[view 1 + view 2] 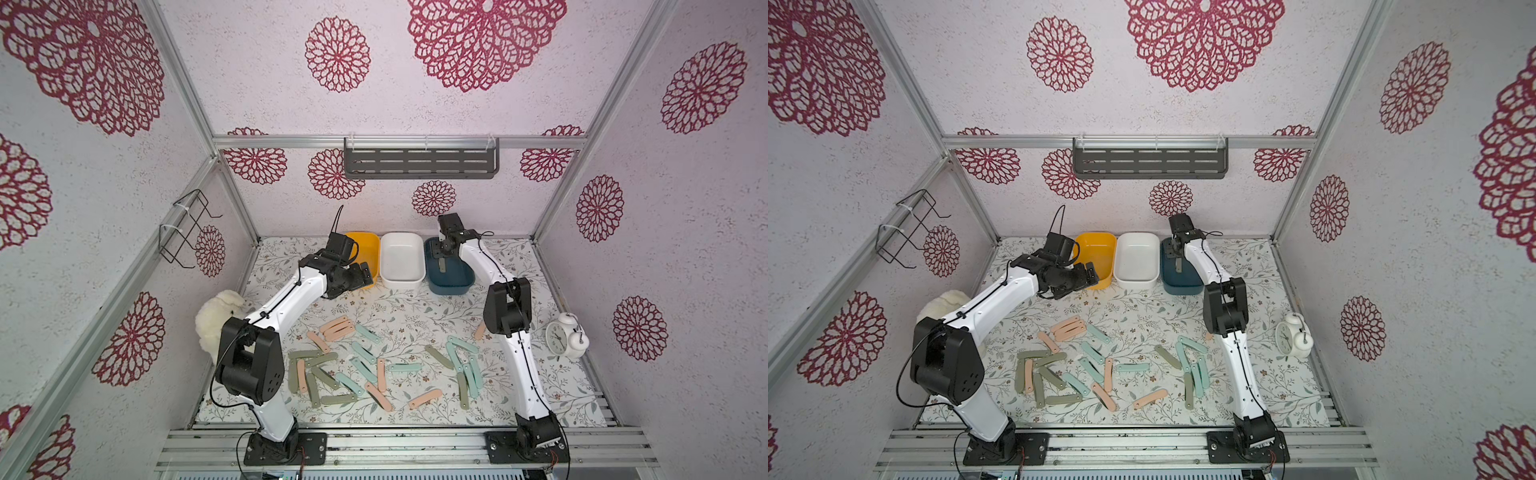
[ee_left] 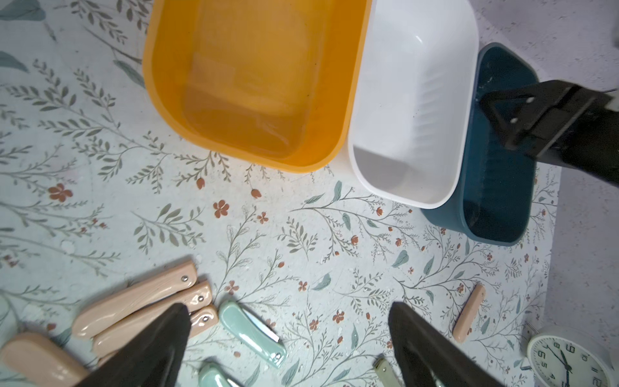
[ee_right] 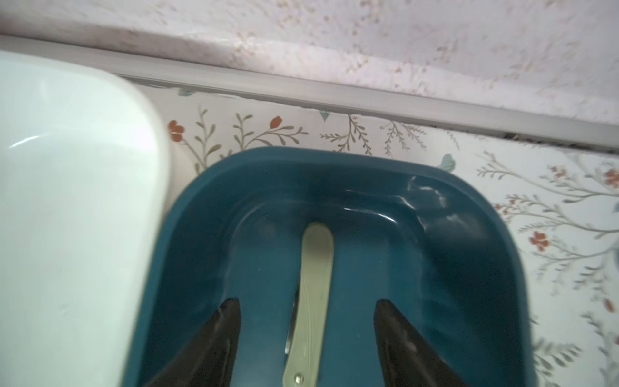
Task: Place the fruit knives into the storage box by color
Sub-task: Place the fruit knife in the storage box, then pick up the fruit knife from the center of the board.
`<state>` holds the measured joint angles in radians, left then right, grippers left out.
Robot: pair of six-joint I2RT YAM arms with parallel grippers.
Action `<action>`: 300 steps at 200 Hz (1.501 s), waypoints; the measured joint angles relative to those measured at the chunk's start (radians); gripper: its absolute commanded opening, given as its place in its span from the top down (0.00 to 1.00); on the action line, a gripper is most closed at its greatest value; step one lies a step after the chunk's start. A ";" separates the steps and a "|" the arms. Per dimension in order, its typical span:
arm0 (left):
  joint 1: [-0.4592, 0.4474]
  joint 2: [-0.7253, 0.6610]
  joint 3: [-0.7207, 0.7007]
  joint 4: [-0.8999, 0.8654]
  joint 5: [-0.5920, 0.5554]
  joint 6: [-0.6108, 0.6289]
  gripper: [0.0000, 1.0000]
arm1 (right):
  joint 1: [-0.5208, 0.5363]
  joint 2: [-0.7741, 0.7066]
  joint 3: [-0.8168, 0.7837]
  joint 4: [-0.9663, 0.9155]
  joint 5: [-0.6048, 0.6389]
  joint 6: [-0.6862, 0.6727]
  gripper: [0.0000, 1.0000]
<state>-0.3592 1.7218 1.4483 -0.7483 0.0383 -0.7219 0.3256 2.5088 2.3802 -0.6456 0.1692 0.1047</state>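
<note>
Partly cropped, olive knife point(image 3: 316, 284) in blue box point(image 3: 469, 241), right jaws apart

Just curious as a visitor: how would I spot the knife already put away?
Three tubs line the back wall; find the dark blue tub, under the right pincer. The olive-green knife lies inside; the others lie scattered on the mat.

walls point(image 1: 395, 108): red rosettes | shelf point(image 1: 419, 164): grey, slotted | cloth point(image 1: 415, 303): floral, perhaps vinyl

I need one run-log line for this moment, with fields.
right gripper: open above blue box | olive knife: loose in blue box, untouched | left gripper: open, empty, by yellow box
</note>
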 measured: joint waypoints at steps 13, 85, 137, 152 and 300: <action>-0.009 -0.019 -0.017 -0.020 -0.018 -0.016 0.03 | 0.023 -0.096 -0.097 0.019 0.010 -0.002 0.25; -0.073 -0.115 -0.133 -0.111 -0.085 -0.137 0.00 | 0.114 -0.668 -0.766 0.268 -0.002 0.028 0.11; -0.143 -0.125 -0.171 -0.159 -0.101 -0.228 0.12 | 0.161 -0.956 -1.279 0.397 -0.092 0.081 0.01; -0.153 -0.114 -0.184 -0.164 -0.096 -0.243 0.14 | 0.173 -0.985 -1.357 0.423 -0.126 0.092 0.01; -0.164 0.167 -0.130 -0.124 -0.053 -0.246 0.33 | 0.182 -0.950 -1.438 0.549 -0.235 0.117 0.01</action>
<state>-0.5232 1.8893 1.3178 -0.8726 -0.0147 -0.9676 0.5072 1.5585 0.9421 -0.0963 -0.0662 0.2218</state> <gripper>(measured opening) 0.679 0.994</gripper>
